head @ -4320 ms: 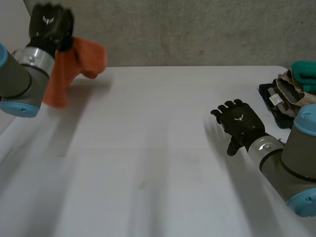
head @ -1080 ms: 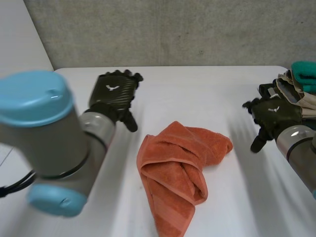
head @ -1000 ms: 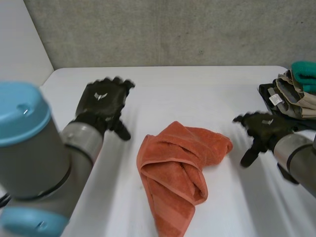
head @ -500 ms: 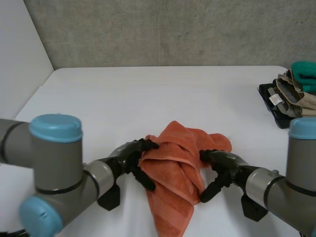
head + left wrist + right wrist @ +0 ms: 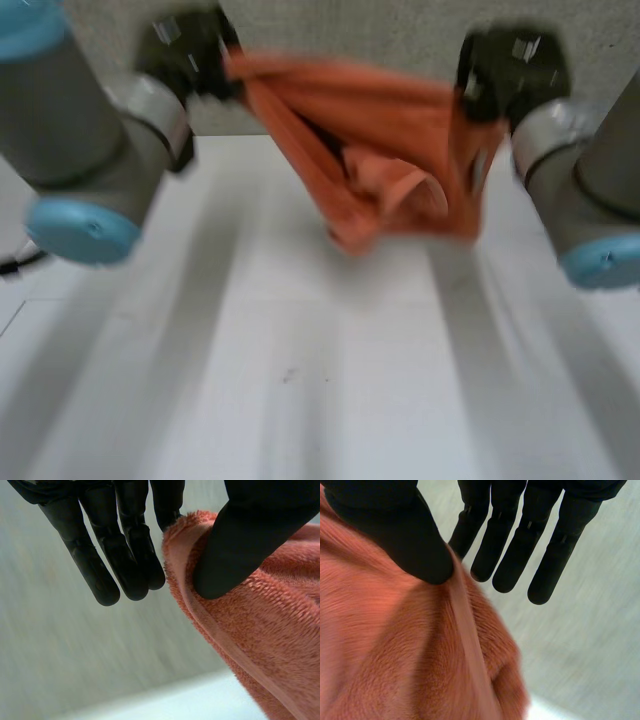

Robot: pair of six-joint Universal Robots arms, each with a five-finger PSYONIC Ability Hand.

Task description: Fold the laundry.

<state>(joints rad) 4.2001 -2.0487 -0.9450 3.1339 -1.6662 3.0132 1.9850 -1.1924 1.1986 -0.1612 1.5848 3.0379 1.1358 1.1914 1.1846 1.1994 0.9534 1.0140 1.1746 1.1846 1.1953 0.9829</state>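
The orange towel point(image 5: 380, 150) hangs in the air

The left hand point(image 5: 190, 52) pinches one upper edge of the towel between its thumb and a finger, the other fingers straight. The right hand point(image 5: 512, 68) pinches the opposite end likewise. The towel sags bunched above the white table point(image 5: 300, 360).

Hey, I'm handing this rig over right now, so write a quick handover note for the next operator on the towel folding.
The left hand is shut on the orange towel, its thumb pinching the hemmed edge against the fingers.
The right hand is shut on the orange towel too, at a hemmed edge.
The towel hangs bunched between the two hands, above the white table.
Done: towel gripped at two edge points.
Left: spread it flat, then fold it; no fold is made yet.
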